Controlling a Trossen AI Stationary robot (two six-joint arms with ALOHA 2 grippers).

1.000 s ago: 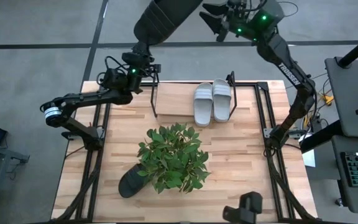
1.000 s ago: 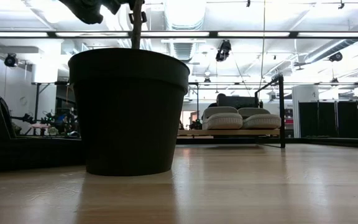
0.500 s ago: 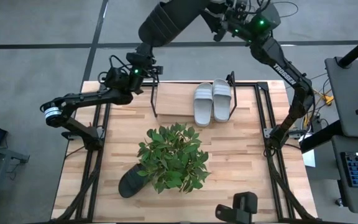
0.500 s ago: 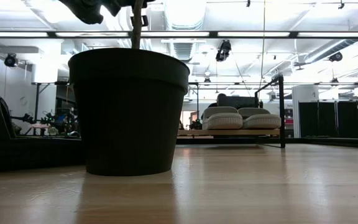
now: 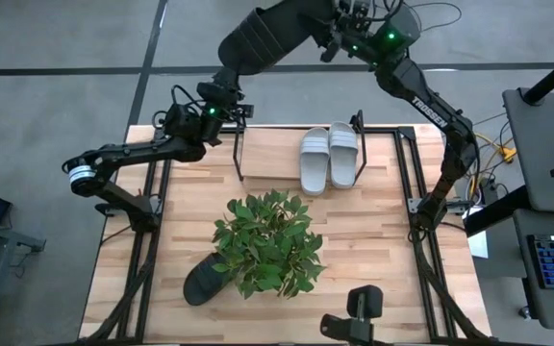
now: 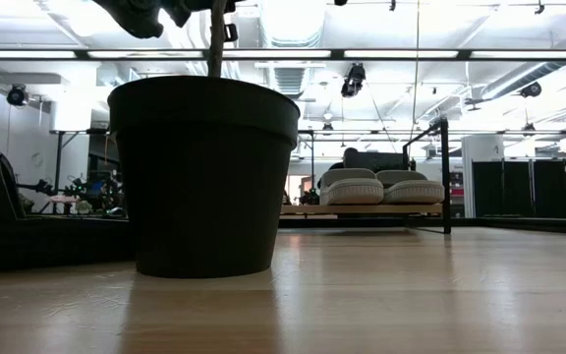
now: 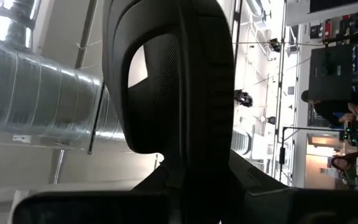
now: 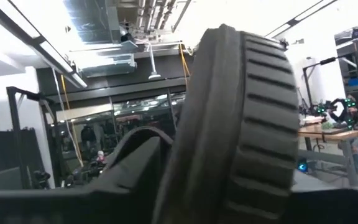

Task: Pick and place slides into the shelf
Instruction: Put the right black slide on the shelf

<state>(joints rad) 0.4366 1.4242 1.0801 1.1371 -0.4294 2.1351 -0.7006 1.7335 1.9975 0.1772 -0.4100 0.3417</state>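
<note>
Black slide (image 5: 277, 34) is up in the air beyond the counter's (image 5: 190, 211) far edge, between the two arms. High view: over the last second the right arm's wrist has swung in toward it, so the right gripper (image 5: 339, 29) now overlaps the slide's far end, where a gap showed before. The left gripper (image 5: 227, 85) sits at the slide's near end, little moved. I read this as a handover being set up, left to right, since the free half of the shelf (image 5: 241, 154) lies on the left. Two grey slides (image 5: 329, 159) already sit side by side in its right half. The second black slide (image 5: 200, 281) lies on the counter, partly under the plant (image 5: 267, 240). Low view: nothing has changed. The pot (image 6: 204, 177) fills the left, and the grey pair rests on the shelf behind it, heels toward me. Left wrist view: the slide rises straight out of the fingers, with the strap arching over a textured footbed, so I judge the left fingers clamped on it. Right wrist view: a ribbed sole edge stands very close. Whether the right gripper has any hold yet, I cannot tell.
</note>
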